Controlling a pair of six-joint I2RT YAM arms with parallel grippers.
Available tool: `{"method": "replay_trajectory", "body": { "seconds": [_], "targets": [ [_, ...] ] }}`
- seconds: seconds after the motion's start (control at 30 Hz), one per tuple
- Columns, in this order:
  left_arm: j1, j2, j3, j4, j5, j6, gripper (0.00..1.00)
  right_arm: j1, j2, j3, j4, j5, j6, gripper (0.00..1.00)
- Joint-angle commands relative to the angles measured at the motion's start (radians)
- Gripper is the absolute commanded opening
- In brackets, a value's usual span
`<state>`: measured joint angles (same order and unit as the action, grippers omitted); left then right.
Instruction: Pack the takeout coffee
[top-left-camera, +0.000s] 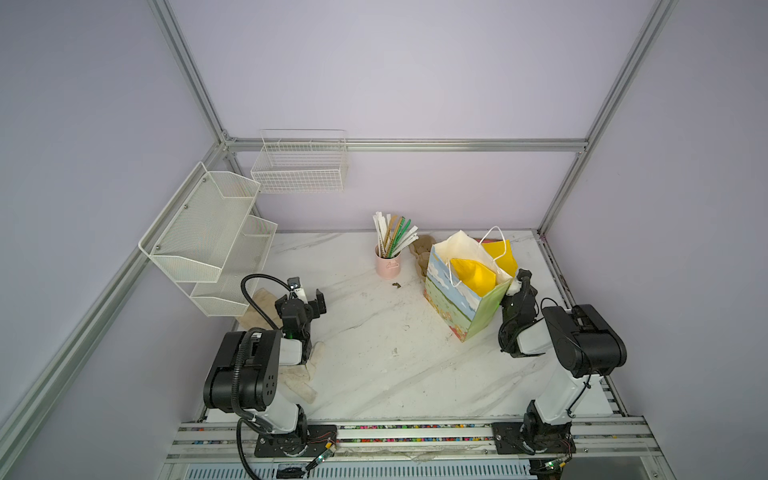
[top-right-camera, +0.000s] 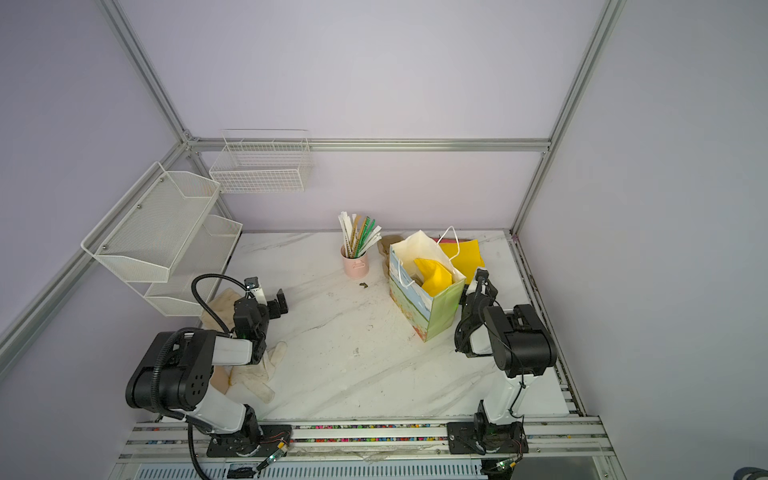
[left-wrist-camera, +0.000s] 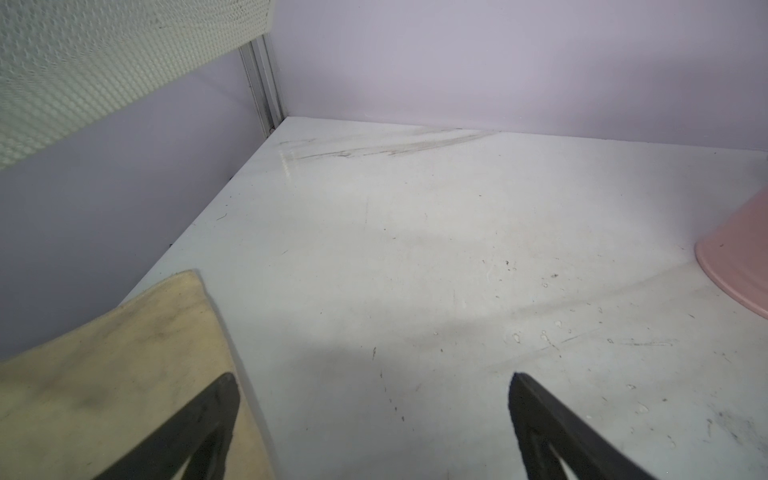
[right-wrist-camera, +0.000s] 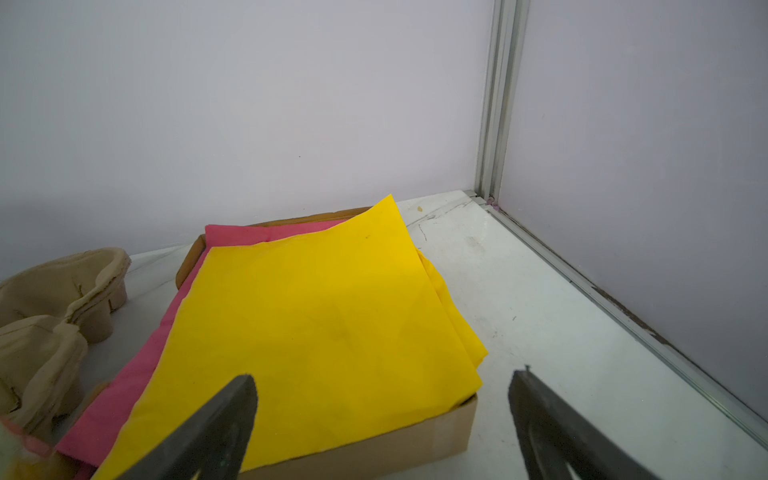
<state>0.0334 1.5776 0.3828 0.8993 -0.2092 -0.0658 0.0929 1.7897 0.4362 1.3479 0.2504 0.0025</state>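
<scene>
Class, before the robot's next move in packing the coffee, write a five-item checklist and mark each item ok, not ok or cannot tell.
1. Left gripper open and empty: ok.
2. Right gripper open and empty: ok.
3. Gift bag standing upright: ok.
4. Coffee cup in view: not ok; no view shows it.
5. Bag mouth free: not ok; yellow tissue paper sits in it.

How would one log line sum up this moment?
left hand: open, empty | right hand: open, empty | printed paper gift bag: upright, yellow tissue paper inside | small black paper cup: not in view
</scene>
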Motion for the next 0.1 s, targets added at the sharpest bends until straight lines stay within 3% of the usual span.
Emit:
{"method": "replay_trajectory", "body": {
  "seconds": [0.0, 0.07],
  "targets": [
    [-0.009, -0.011, -0.024, 0.081, -0.007, 0.028, 1.0, 0.006, -0.007, 0.019, 0.012, 0.016, -0.025, 0.97],
    [-0.008, -0.013, -0.024, 0.078, -0.009, 0.028, 1.0, 0.007, -0.009, 0.018, 0.014, 0.018, -0.026, 0.97]
  ]
}}
